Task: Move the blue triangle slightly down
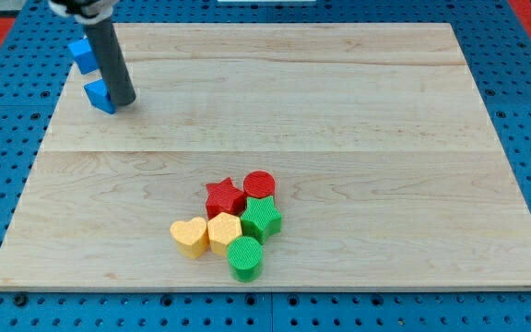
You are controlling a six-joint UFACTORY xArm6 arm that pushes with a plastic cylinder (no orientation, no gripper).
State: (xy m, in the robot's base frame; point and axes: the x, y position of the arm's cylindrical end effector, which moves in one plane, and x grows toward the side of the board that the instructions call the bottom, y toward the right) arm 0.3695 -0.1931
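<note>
A blue block, likely the blue triangle (98, 96), lies near the board's top left corner. My tip (123, 100) rests on the board right against its right side, and the dark rod hides part of it. A second blue block (82, 55) sits just above it, partly hidden by the rod; its shape is unclear.
A cluster sits at the bottom middle of the wooden board (339, 138): red star (224, 197), red cylinder (259, 185), green star (262, 219), green cylinder (245, 257), yellow heart (190, 236), yellow hexagon (223, 231). Blue pegboard surrounds the board.
</note>
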